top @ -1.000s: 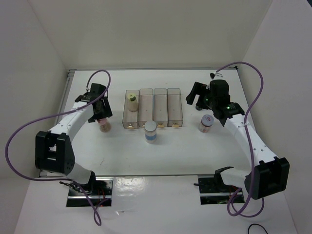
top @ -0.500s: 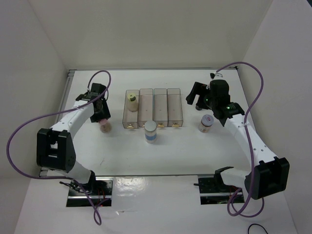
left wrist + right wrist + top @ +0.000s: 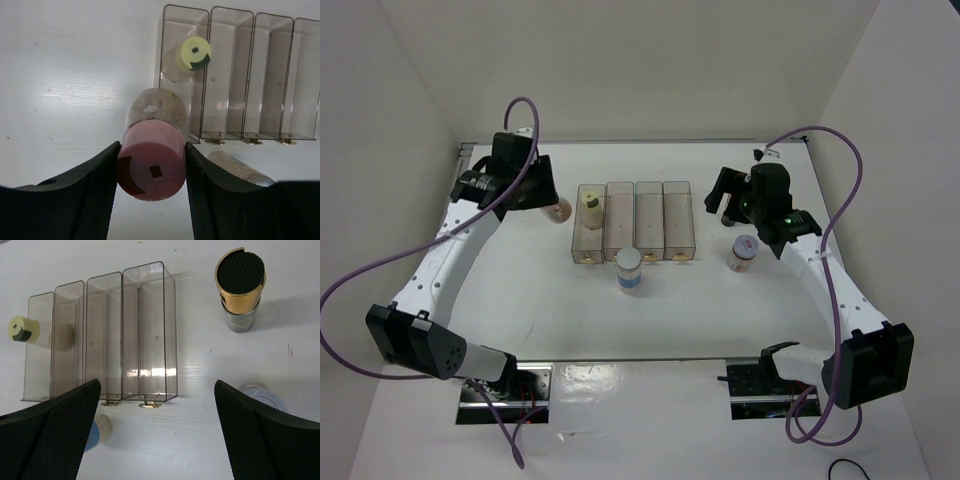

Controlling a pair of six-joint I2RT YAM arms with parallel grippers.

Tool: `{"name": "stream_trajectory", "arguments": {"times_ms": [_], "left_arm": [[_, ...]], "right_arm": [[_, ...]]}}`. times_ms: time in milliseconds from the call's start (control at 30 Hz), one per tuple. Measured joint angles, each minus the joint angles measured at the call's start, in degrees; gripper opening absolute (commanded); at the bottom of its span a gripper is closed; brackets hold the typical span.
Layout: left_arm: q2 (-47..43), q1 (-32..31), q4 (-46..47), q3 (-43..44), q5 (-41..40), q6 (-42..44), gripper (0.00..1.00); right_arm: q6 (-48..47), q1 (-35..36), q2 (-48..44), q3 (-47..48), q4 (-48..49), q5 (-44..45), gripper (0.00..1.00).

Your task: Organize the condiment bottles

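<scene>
My left gripper (image 3: 151, 167) is shut on the pink-capped jar (image 3: 152, 165) and holds it off the table, just left of the clear bins (image 3: 650, 222); from above the jar (image 3: 558, 210) shows beside the left gripper (image 3: 542, 198). The yellow-green-capped jar (image 3: 590, 205) stands in the leftmost bin. In front of the bins stands the blue-banded white-lidded jar (image 3: 629, 270). My right gripper (image 3: 157, 435) hangs open and holds nothing. The slim dark jar (image 3: 240, 287) with a gold collar is ahead of it, and the white-lidded jar with the red mark (image 3: 743, 252) stands below it.
Four clear rectangular bins (image 3: 125, 335) stand side by side at the table's middle; the three on the right hold nothing. White walls (image 3: 410, 150) close in the table on the left, back and right. Purple cables (image 3: 840, 180) loop off both arms.
My left gripper has shut on the pink-capped jar, lifted it off the table and carried it back and to the right, toward the bins. The right arm has not moved.
</scene>
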Motion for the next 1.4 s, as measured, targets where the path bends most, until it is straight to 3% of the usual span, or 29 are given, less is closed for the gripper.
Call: {"name": "stream_trajectory", "arguments": {"times_ms": [500,1067,1400], "left_arm": [[8.2,-6.3,3.5,-1.9,4.3,0.1,0.35],[18.7,-8.2,7.3,-2.0,-0.5,0.3,0.37],[22.4,-10.0,7.5,-2.0,-4.1,0.7,0.44]], "right_arm": [[-1.0,0.0,1.0,2.5,0.1,-2.1,0.98],[-1.3,0.0,1.0,2.5,0.1,-2.8,0.98],[-1.3,0.0,1.7,2.5,0.2,-2.8,0.98]]}}
